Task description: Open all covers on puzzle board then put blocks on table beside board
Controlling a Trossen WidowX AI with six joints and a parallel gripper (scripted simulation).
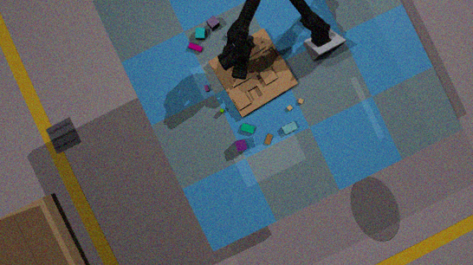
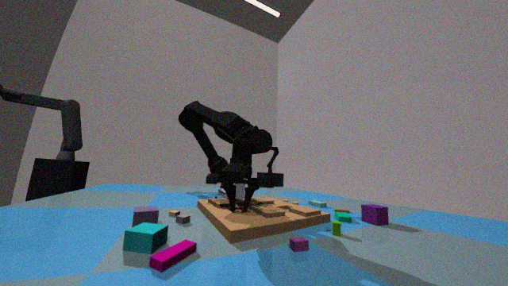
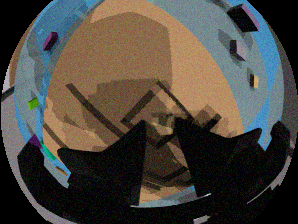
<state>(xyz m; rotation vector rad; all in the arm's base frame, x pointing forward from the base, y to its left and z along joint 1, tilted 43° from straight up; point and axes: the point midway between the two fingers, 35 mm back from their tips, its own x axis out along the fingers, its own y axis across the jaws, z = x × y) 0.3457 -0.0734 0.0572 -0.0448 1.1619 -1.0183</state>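
Observation:
The tan wooden puzzle board [image 1: 269, 95] [image 2: 254, 234] [image 3: 200, 65] lies flat on the checkered table. A raised square cover [image 1: 268, 75] and a flat cover [image 1: 240, 102] show near its lower edge in the top view, with a small recess [image 1: 254, 92] between them. My gripper [image 2: 239, 210] [image 3: 160, 123] is low over the board, pointing down, its fingertips a little apart. A pale tan patch lies below the tips in the wrist view; whether it is a block or a well floor is unclear. I see nothing held. The arm and its shadow hide several covers and wells.
Off the board lie a purple cube [image 1: 241, 145] [image 2: 375, 214], a green block [image 1: 247, 128] [image 2: 343, 217], a pale blue block [image 1: 289, 127], a teal block [image 1: 200, 33] [image 2: 145, 238], a magenta bar [image 1: 195, 47] [image 2: 173, 255], a lime piece [image 2: 336, 228] [image 3: 33, 103] and several other small pieces.

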